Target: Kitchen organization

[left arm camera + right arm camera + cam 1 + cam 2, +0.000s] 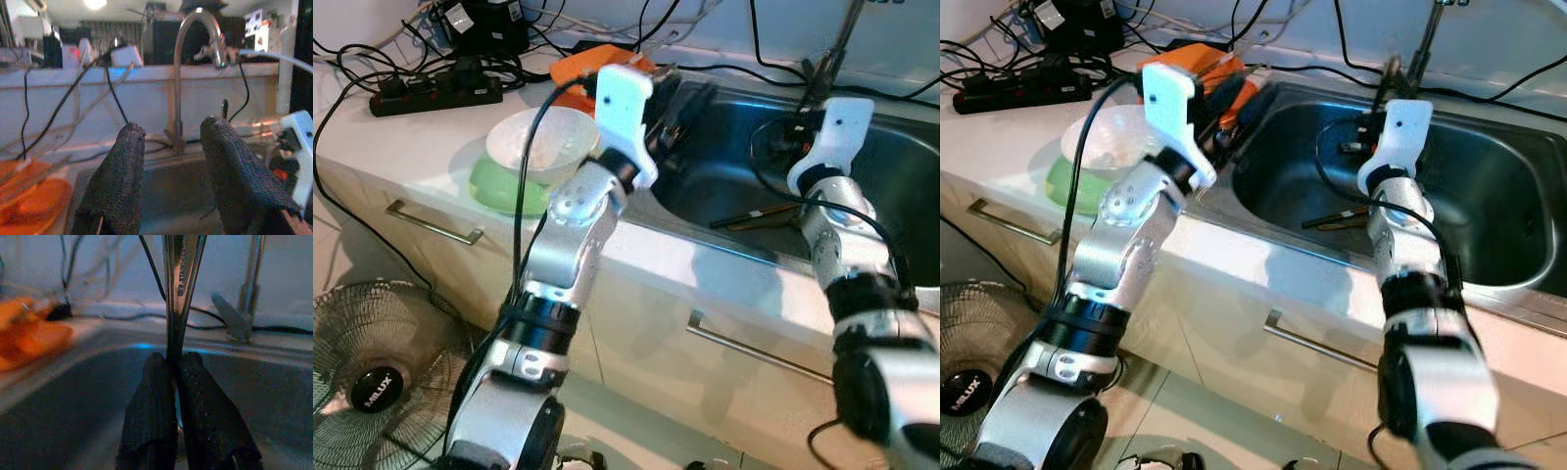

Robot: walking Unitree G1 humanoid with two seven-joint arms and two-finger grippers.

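Note:
My right gripper [172, 360] is shut on the handle of a metal utensil [178, 279], which stands upright over the steel sink [724, 176]. My left gripper [168, 129] is open with nothing between its fingers [680, 103], at the sink's left rim beside an orange dish [582, 67]. Dark sticks [759, 213] lie on the sink's bottom. A white bowl [543, 142] rests on a green plate [499, 191] on the counter left of the sink.
A gooseneck faucet [183, 73] rises behind the sink. A black power strip [435, 93] and several cables lie along the counter's back. Drawer handles [431, 223] run below the counter's front edge. A floor fan [372, 382] stands at the lower left.

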